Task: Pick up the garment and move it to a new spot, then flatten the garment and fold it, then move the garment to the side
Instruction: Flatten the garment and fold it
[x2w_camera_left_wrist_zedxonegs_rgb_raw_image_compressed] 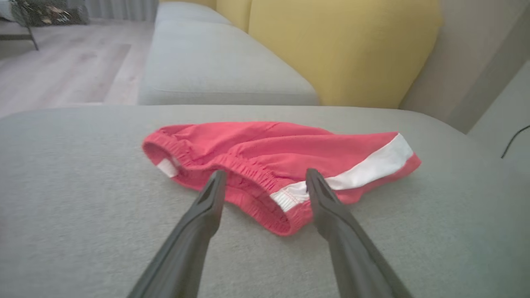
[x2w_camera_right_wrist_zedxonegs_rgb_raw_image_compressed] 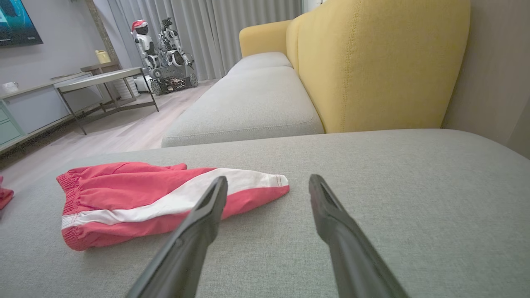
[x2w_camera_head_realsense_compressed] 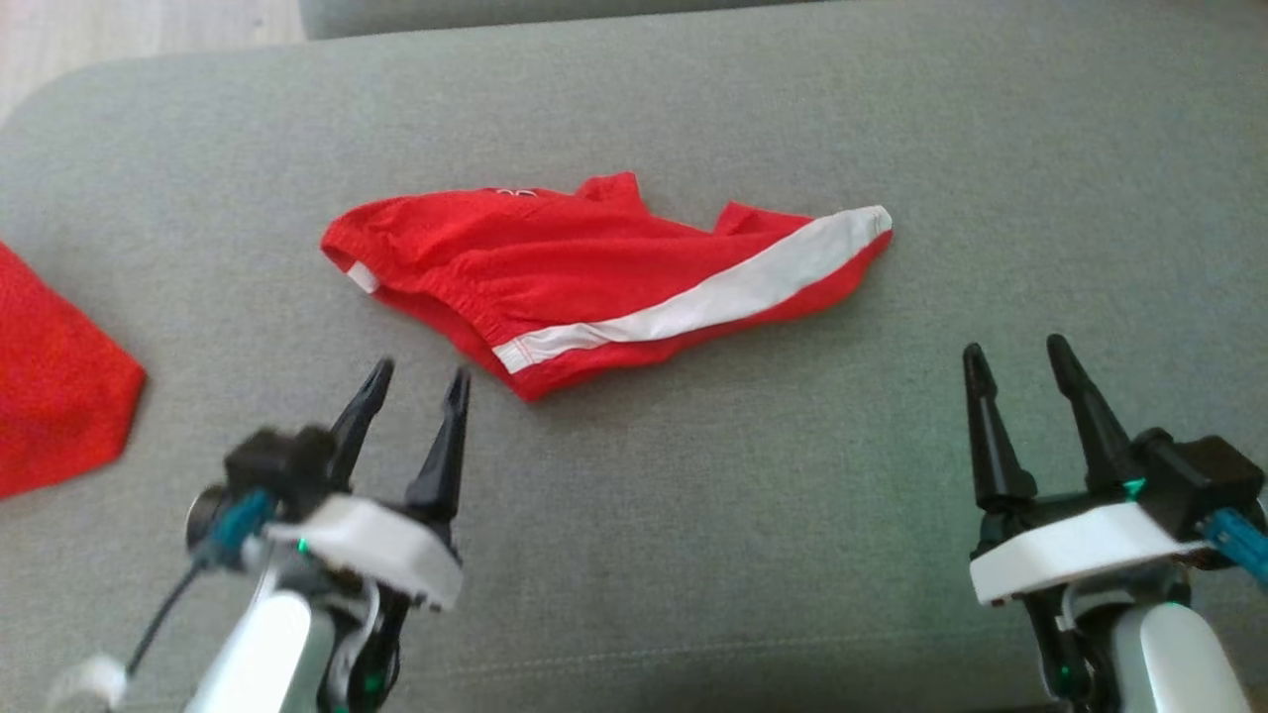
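**Head view, left to right.** At the far left edge I see a second red cloth [x2w_camera_head_realsense_compressed: 54, 396], lying on the grey sofa cushion [x2w_camera_head_realsense_compressed: 693, 555] well apart from everything else. Next is the left gripper [x2w_camera_head_realsense_compressed: 420, 371], somewhat blurred. Its jaws stand moderately apart and empty, and the tips point at the near left end of the garment, just short of it. In the centre, the garment [x2w_camera_head_realsense_compressed: 594, 277], red shorts with a white side stripe [x2w_camera_head_realsense_compressed: 713, 292], lies loosely crumpled on the cushion. Its elastic waistband [x2w_camera_head_realsense_compressed: 475, 317] is toward the left, and the stripe runs up to the hem at the right. At the right is the right gripper [x2w_camera_head_realsense_compressed: 1015, 347], jaws likewise apart and empty, well clear of the garment.

**Left wrist view.** Between the two fingers [x2w_camera_left_wrist_zedxonegs_rgb_raw_image_compressed: 207, 215] I look at the waistband corner where the stripe begins. A small white label [x2w_camera_left_wrist_zedxonegs_rgb_raw_image_compressed: 167, 167] shows at the waist opening on the left. I cannot tell whether the tips touch the fabric.

**Right wrist view.** The garment runs from the left behind the left finger, its hem end showing between the fingers [x2w_camera_right_wrist_zedxonegs_rgb_raw_image_compressed: 198, 223], with bare cushion ahead. Behind, from the left, are wooden floor [x2w_camera_right_wrist_zedxonegs_rgb_raw_image_compressed: 124, 132] and then a yellow backrest [x2w_camera_right_wrist_zedxonegs_rgb_raw_image_compressed: 372, 62].
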Available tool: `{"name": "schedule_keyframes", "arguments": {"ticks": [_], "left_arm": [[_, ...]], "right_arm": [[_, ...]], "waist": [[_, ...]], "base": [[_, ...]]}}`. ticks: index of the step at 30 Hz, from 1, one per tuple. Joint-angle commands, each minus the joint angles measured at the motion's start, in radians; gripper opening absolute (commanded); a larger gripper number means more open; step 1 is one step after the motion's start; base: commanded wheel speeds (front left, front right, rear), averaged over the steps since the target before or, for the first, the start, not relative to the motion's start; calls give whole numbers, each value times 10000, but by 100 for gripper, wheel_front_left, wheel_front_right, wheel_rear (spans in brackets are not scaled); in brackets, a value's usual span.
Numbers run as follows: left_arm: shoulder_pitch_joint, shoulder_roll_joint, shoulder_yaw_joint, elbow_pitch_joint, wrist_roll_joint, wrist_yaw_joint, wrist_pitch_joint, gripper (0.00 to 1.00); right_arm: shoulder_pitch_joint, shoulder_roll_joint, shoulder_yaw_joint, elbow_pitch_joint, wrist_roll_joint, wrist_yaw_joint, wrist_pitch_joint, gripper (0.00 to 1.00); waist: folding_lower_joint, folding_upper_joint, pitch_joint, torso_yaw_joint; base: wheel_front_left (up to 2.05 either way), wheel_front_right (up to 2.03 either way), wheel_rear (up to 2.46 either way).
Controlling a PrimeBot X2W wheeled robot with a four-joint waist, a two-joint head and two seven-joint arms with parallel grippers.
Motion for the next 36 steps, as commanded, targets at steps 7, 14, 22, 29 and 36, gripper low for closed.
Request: {"name": "schedule_keyframes", "arguments": {"ticks": [7,14,22,29,36], "left_arm": [[-1746,-188,108,1268,-765,-879,619,100],[-2623,-282,56,3041,-1152,-1269,775,100],[-2807,-324,-98,3480,-1399,-1505,423,1],[-2839,-276,-254,3286,-1348,-1549,173,0],[-3310,-456,-630,3355,-1177,-1598,55,0]], "right_arm": [[-588,-49,423,-385,192,77,-153,100],[-741,-49,481,-149,336,77,-356,100],[-800,-49,295,3,331,77,-454,100],[-1516,-49,281,402,64,77,-262,100],[-3797,-127,277,2571,-406,77,177,100]], "waist": [[0,0,614,-471],[0,0,920,-835],[0,0,922,-833],[0,0,991,-553],[0,0,1314,56]], "base": [[0,0,0],[0,0,0],[0,0,0],[0,0,0],[0,0,0]]}}
